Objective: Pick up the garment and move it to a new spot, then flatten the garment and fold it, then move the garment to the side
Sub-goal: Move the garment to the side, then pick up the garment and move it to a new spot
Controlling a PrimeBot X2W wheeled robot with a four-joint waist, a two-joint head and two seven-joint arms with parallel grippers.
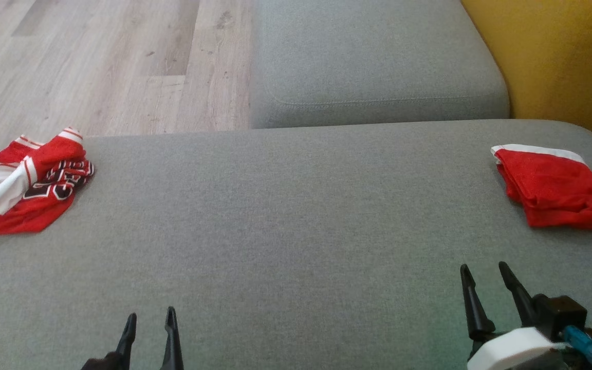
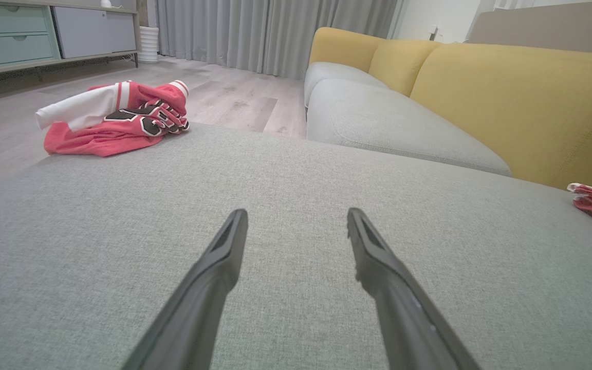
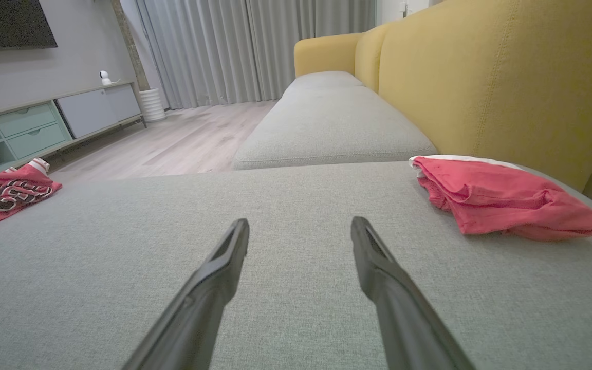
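At nine o'clock on the grey fabric sofa cushion your crumpled red-and-white jersey awaits pickup, a folded red cloth seemingly set aside at three, so left gripper and right gripper hover parted, empty.

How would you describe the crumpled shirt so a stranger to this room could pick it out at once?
Find the wide grey sofa seat and follow it to its left edge, beside the wooden floor. The crumpled shirt lies heaped there. Unlike the folded red garment at the right end, it shows a white sleeve and black lettering.
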